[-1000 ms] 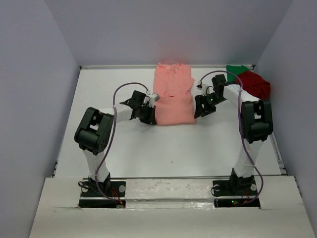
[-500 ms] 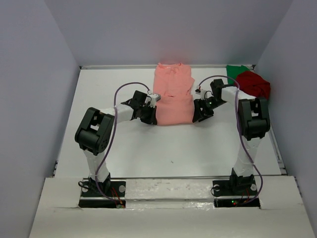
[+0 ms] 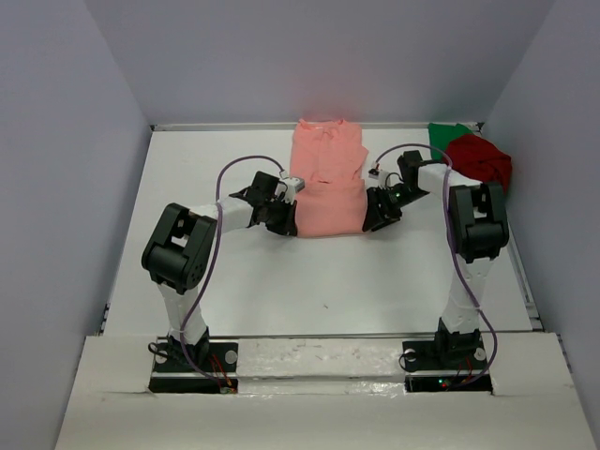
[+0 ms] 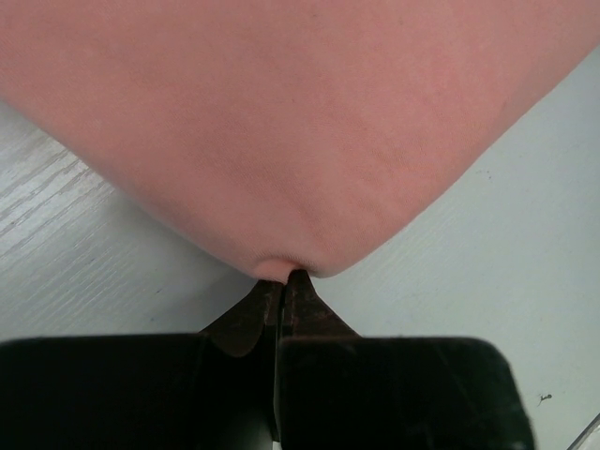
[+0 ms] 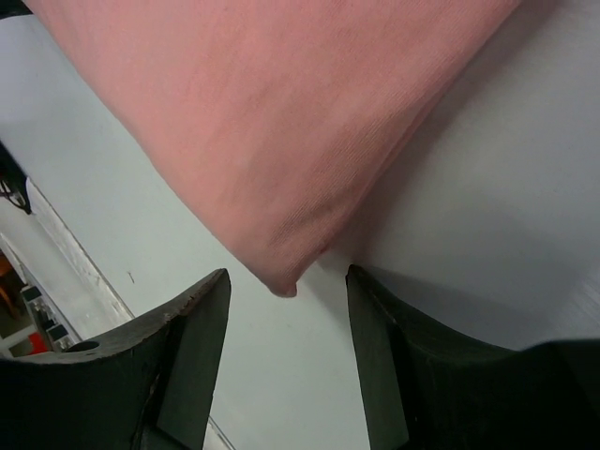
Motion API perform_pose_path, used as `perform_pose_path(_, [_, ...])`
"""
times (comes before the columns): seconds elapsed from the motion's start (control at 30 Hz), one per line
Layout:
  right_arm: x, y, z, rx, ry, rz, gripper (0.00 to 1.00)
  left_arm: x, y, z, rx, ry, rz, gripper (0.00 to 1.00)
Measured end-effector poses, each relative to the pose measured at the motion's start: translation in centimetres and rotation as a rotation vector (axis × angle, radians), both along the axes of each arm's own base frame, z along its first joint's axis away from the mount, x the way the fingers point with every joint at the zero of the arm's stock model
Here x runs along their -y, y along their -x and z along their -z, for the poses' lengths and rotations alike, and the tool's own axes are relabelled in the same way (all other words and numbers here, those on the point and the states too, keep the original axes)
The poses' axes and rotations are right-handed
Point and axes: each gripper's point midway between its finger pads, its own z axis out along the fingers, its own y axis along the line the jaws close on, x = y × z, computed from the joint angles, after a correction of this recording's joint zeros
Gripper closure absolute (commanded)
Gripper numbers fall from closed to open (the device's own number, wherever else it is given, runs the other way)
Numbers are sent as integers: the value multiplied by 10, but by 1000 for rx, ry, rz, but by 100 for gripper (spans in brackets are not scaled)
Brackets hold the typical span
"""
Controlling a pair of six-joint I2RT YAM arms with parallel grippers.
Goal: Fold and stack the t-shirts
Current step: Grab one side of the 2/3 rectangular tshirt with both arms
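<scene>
Where the left gripper [image 4: 282,283] pinches the salmon-pink shirt [image 4: 300,122] — corner vanishes.

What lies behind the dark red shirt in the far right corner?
A green shirt shows there, only in part. The dark red shirt hides its near part, so how far it reaches underneath cannot be seen.

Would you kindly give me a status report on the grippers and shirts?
Left gripper shut on near corner of salmon-pink shirt. Right gripper open, straddling its other near corner. Dark red shirt and green shirt heaped far right, not obstructing.
</scene>
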Motion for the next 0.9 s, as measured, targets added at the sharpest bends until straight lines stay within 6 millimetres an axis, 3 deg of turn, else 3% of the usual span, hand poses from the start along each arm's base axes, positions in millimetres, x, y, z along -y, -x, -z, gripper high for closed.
perform_pose_path(0.4, [-7,0,2,-22,-32,-9,50,0,0,0,1,-3,0,100])
perform_pose_path(0.57, [-10,2,5,-30,-33,-15,66,0,0,0,3,-3,0,100])
perform_pose_path(0.73, [-10,3,9,-41,-29,-16,71,0,0,0,6,-6,1,100])
perform_pose_path(0.9, [-7,2,12,-35,-7,-16,93,0,0,0,7,-7,3,100])
